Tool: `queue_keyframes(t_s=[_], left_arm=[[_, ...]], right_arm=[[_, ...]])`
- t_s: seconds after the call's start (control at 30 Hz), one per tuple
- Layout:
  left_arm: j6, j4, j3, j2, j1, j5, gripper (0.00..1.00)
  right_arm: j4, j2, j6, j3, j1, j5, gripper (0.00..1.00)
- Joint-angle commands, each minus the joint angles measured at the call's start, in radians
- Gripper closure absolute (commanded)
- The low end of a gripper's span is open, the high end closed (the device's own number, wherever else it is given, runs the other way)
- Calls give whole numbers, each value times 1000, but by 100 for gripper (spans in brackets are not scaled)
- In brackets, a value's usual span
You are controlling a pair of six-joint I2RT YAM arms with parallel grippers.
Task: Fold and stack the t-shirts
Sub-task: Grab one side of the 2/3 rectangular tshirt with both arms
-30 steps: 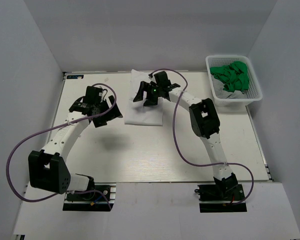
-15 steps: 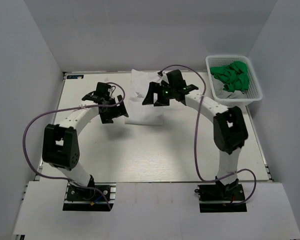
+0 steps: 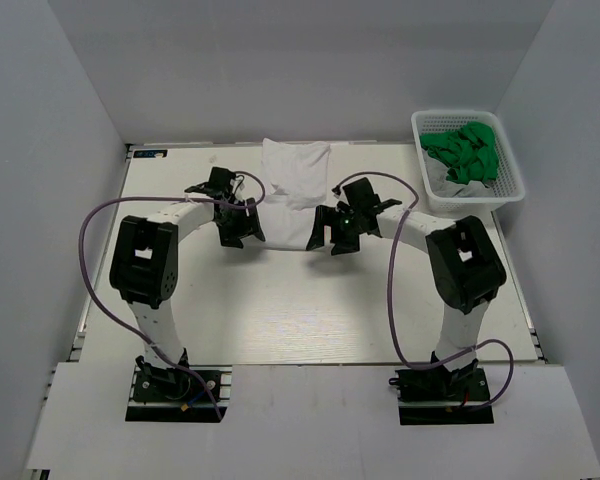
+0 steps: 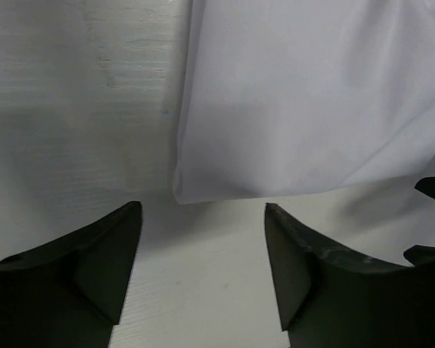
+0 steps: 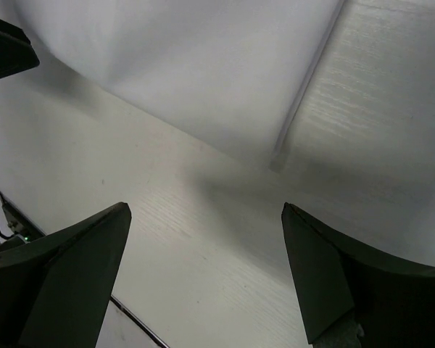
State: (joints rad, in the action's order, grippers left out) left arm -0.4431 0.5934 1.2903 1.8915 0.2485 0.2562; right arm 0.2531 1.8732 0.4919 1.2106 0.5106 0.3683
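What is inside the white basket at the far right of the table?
Crumpled green t-shirts fill the basket, heaped about to its rim. How many they are cannot be seen, but something white lies under them.

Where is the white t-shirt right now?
In the top view, the white t-shirt lies on the table, far middle, between the left end effector and right end effector.

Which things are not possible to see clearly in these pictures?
- Top view: the green t-shirts in the basket are bunched together; their number cannot be told.
- Top view: the left gripper and right gripper partly cover the near corners of the white t-shirt.
- Both wrist views: frame edges cut that shirt off.
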Motion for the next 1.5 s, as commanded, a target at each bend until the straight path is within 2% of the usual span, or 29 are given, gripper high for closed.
queue_keyframes(t_s=[0.0, 0.07, 0.13, 0.17, 0.23, 0.27, 0.3, 0.37, 0.43, 0.47, 0.5, 0.57, 0.7, 0.77, 0.87, 0.9, 0.97, 1.1, 1.23, 1.33, 1.47], left_arm=[[9, -43, 1, 0, 5, 34, 26], [0, -43, -9, 9, 5, 23, 40], [0, -61, -22, 9, 5, 23, 48], [0, -61, -22, 9, 5, 23, 55], [-11, -90, -46, 9, 5, 23, 60], [-11, -90, -46, 9, 5, 23, 65], [-11, -102, -57, 9, 5, 23, 66], [-20, -115, -57, 29, 5, 44, 75], [-20, -115, -57, 40, 5, 44, 78], [-20, -115, -57, 40, 5, 44, 78], [-32, -115, -66, 40, 5, 44, 86], [-32, -124, -66, 49, 5, 44, 87], [-32, -124, -55, 58, 5, 35, 100], [-32, -124, -45, 69, 5, 35, 100], [-32, -115, -45, 69, 5, 26, 100], [-32, -115, -45, 57, 5, 26, 100], [-42, -115, -63, 34, 5, 26, 100], [-95, -124, -121, -69, 5, 9, 100], [-127, -64, -204, -186, 15, 67, 100], [-149, -27, -287, -279, 26, 90, 100], [-149, 159, -306, -399, 44, 201, 100]], right_arm=[[-61, 32, 16, 20, -6, 15, 10], [-64, 63, 22, 24, -10, 27, 10], [-71, 78, 22, 24, -6, 37, 13], [-83, 86, 28, 15, -9, 35, 16], [-104, 95, 34, 9, -12, 23, 19], [-113, 104, 37, 1, -12, 18, 27], [-117, 109, 42, 1, -15, 15, 30], [-123, 116, 51, 7, -24, 15, 40], [-129, 121, 60, 6, -29, 11, 44], [-132, 122, 60, 1, -32, 14, 50], [-146, 122, 63, -2, -37, 0, 50], [-149, 132, 71, -5, -44, 3, 52], [-147, 147, 71, 6, -55, -3, 55], [-141, 156, 68, 15, -64, -2, 59], [-135, 161, 66, 23, -72, 8, 79], [-132, 144, 68, 18, -73, 12, 90], [-118, 133, 53, 12, -73, 21, 100], [-65, 69, 4, -25, -63, 50, 100], [40, 15, -76, -74, -47, 171, 100], [115, -89, -119, -155, -14, 241, 100], [297, -213, -165, -198, 5, 268, 100]])
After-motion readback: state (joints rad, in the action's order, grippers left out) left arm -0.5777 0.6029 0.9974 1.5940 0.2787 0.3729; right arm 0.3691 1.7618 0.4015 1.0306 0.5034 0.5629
